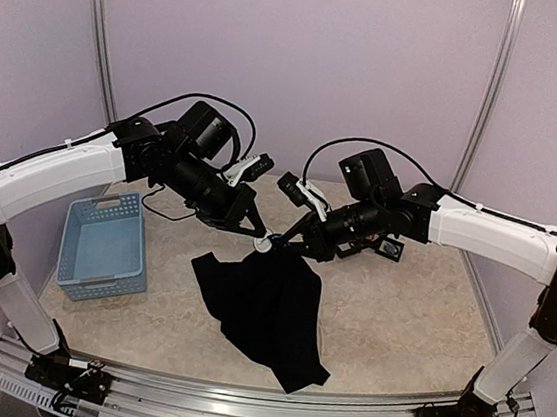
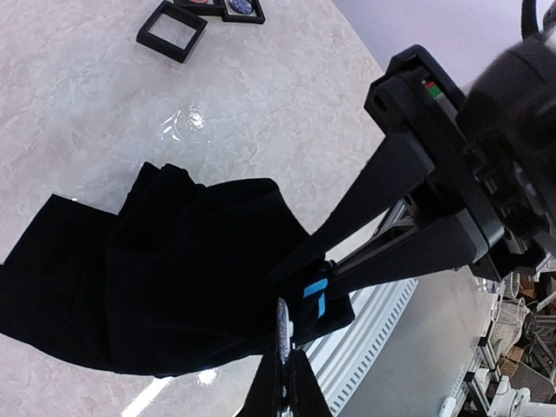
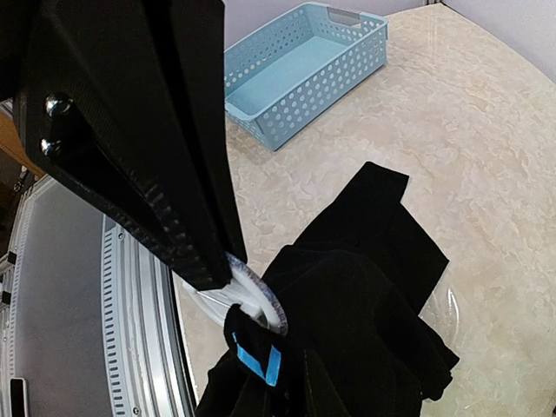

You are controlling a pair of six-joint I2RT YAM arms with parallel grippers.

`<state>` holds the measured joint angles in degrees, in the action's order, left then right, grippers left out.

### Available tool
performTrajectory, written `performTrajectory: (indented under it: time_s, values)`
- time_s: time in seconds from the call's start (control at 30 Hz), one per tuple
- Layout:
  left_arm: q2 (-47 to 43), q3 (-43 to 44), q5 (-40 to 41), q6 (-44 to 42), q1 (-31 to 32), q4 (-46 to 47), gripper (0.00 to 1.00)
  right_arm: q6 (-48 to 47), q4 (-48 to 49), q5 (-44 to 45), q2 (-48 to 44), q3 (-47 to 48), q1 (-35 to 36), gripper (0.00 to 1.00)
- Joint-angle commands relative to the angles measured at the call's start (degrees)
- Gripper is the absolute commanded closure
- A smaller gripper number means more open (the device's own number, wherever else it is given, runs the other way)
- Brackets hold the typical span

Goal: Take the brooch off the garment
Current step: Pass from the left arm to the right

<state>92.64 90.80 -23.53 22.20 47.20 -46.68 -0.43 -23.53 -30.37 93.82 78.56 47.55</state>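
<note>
Basket (image 1: 103, 249) of light-blue perforated plastic stood on the tabletop (image 1: 407, 314) well to the left of the garment (image 1: 268, 303), apart from it. Above the garment's raised top, the left tool (image 1: 260, 233) reached in from the left with its fingers pressed narrow on the brooch (image 2: 282, 326). The brooch was a small round pale disc that the left wrist view showed edge-on, rising from between those fingers. It sat at the garment's neck, just beside the blue mark (image 2: 314, 291). The right tool (image 1: 285, 240) came in from the garment's right side. It was pinched narrow on the black cloth at the neck, right by the blue mark and close against the brooch. From that pinched point the garment hung in folds, and its lower part lay spread on the tabletop, toward the near edge. To the right of the garment and apart from it, small black frames (image 1: 390, 249) lay flat.
</note>
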Motion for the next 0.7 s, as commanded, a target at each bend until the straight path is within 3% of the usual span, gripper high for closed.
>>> performTrajectory:
  time_s: [0.0, 0.27, 0.47, 0.67]
  values:
    - [0.79, 1.21, -2.22, -1.85, 1.21, -4.06, 1.00, -0.12, 0.15, -4.04, -2.14, -0.39, -3.01, 0.96]
    - [-0.67, 0.12, -5.43, -1.72, 0.36, -0.34, 1.00, -0.86, -2.36, -15.75, -4.64, -0.62, -5.64, 0.52]
    - [-0.71, 0.65, -8.98, -2.89, 0.48, 0.08, 1.00, 2.86, -0.57, -20.01, -7.84, -1.51, -7.21, 0.43]
    - [2.54, 5.80, -11.64, -3.90, 0.83, -1.97, 1.00, 3.05, -2.41, -24.21, -3.49, 0.75, -7.21, 0.48]
